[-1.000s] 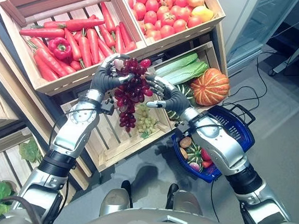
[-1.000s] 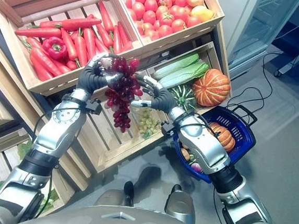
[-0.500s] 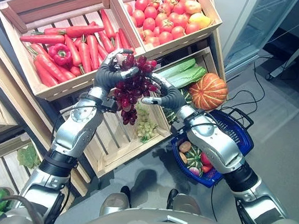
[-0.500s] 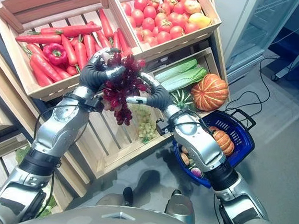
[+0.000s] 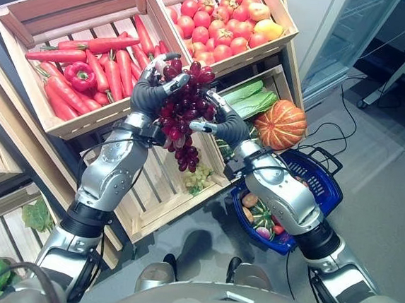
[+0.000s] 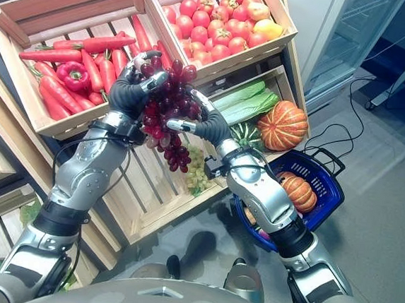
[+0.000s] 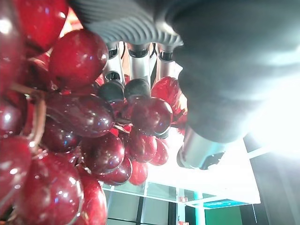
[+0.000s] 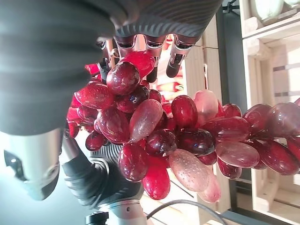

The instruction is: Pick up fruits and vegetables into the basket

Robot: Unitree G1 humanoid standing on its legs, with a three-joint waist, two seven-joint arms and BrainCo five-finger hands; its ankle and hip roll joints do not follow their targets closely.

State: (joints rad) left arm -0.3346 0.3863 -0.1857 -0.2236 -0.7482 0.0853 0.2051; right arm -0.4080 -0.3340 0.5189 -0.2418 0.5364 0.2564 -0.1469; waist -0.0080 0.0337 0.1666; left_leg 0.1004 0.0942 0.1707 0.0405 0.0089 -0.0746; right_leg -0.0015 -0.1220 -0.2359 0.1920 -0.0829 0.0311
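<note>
**Red grapes held in the left hand at the crates**

Left hand (image 5: 151, 94) fingers curl around the top of the red grape bunch (image 5: 181, 114); right hand (image 5: 219, 121) fingers cup its side. Bunch hangs in mid-air before the carrot crate (image 5: 30, 16), well apart from the blue basket (image 5: 327, 184). Likely soft, floppy, easily bruised; best supported near the stem. One bunch, one basket.

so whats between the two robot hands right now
A bunch of dark red grapes, seen in both eye views: the left hand curls round its top, the right hand cups its other side, and the tail hangs below.
</note>
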